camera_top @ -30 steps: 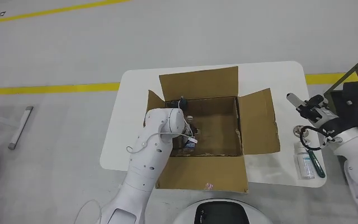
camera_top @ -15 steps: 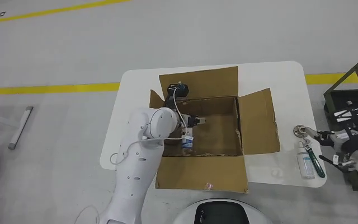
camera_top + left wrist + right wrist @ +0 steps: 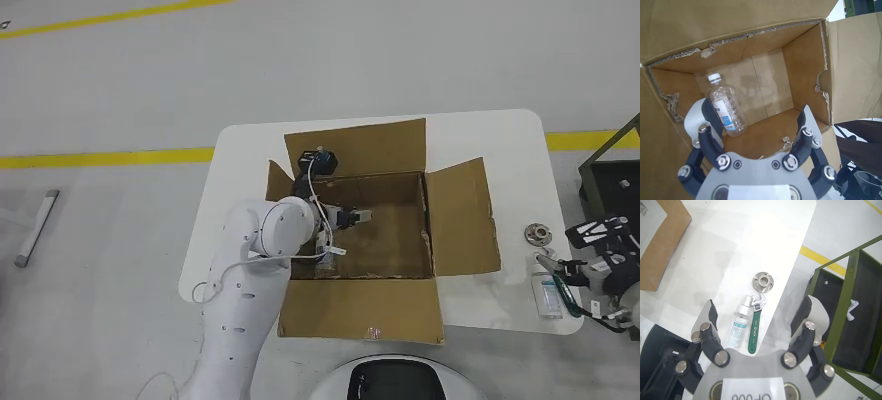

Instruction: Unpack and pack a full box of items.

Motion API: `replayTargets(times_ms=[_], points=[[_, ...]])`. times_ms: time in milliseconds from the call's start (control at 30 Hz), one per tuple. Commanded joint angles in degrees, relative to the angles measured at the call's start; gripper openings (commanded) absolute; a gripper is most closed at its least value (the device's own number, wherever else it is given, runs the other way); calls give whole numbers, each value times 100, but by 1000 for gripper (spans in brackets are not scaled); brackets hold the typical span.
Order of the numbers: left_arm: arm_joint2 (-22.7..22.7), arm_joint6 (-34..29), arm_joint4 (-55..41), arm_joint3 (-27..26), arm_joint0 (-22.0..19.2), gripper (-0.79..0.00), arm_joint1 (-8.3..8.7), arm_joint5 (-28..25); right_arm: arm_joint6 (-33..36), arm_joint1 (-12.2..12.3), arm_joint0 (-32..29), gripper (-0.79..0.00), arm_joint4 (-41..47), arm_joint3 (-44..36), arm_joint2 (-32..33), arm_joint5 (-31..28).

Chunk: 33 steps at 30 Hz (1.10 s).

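Note:
An open cardboard box (image 3: pixel 390 235) stands in the middle of the white table (image 3: pixel 480 135). A clear plastic bottle (image 3: pixel 725 106) with a white cap lies on the box floor near the left wall; in the top view the bottle (image 3: pixel 331 256) is at the box's front left. My left gripper (image 3: pixel 755 115) hangs open inside the box just above and beside the bottle, holding nothing. My right gripper (image 3: pixel 757 313) is open over the table's right edge, above a spray bottle (image 3: pixel 740 323) and a green-handled wrench (image 3: pixel 755 325).
A round metal flange (image 3: pixel 763 281) lies beyond the wrench near the table edge. A green cart (image 3: pixel 848 313) stands just off the table's right side. The box's flaps (image 3: pixel 465 215) are folded outward on all sides.
The left arm drew back and its gripper rose off the bottle, which stays on the box floor. The right arm came down over the spray bottle and wrench at the table's right side.

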Motion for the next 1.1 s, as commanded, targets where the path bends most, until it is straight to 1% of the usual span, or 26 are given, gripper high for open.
replayTargets(times_ms=[0,67,133,200,267,300,467,533,600,733,867,967,1067], points=[[-82,95,51,-96,3,0,21,-18,-41,-2,-3,0,35,3,-18,-9],[-214,209,98,-239,-2,0,47,-23,36,-4,-8,0,209,35,-47,-31],[-387,345,161,-398,3,0,78,-21,320,-4,33,0,486,40,-9,99],[-565,451,276,-541,22,0,113,-30,801,4,99,0,854,-6,35,259],[-768,534,358,-686,40,0,149,-18,1468,24,186,0,1211,-58,96,436],[-879,554,409,-748,39,0,169,-24,1839,50,255,0,1160,-103,125,449],[-1377,610,656,-980,35,0,260,-26,2906,125,590,0,1194,-174,18,667],[-1504,692,887,-1027,42,0,292,23,3167,146,708,0,1205,-188,-69,762],[-1576,750,919,-1068,73,0,307,87,3417,164,779,0,1213,-158,-201,821],[-1699,787,1006,-1046,137,0,342,154,3566,193,877,0,875,-70,-470,875],[-1720,826,997,-988,213,0,359,270,3566,193,877,0,875,-70,-470,875],[-1702,674,620,-1018,246,0,360,232,3566,193,877,0,875,-70,-470,875],[-1793,455,-203,-1106,208,0,358,149,3566,193,877,0,875,-70,-470,875]])
